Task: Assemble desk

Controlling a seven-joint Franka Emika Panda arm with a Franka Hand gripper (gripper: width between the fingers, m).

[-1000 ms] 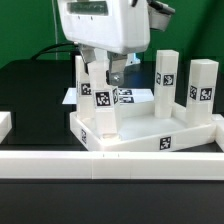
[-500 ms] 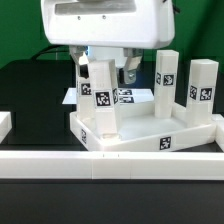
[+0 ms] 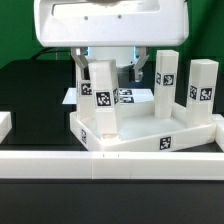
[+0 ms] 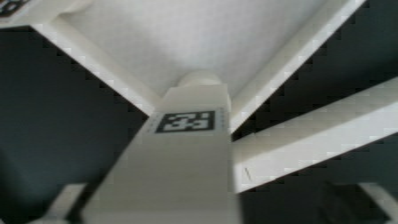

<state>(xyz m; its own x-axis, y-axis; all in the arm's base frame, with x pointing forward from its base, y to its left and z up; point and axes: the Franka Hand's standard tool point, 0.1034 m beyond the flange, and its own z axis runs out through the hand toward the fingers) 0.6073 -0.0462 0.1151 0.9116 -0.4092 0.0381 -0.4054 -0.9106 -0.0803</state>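
Hand (image 3: 107, 68) straddles tagged leg (image 3: 101, 100) (no readable writing).

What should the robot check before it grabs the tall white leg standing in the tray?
1. White plastic square leg stands upright in the near corner of the white shallow tray-like tabletop: ok.
2. Gripper sits above that leg's top: ok.
3. Leg lies between the fingertips in the wrist view: ok.
4. Jaws shut firmly on the leg: not yet, they are still open around it.
5. Other upright legs stand apart from the gripper: ok.
6. Leg fully seated in its corner socket: cannot tell.
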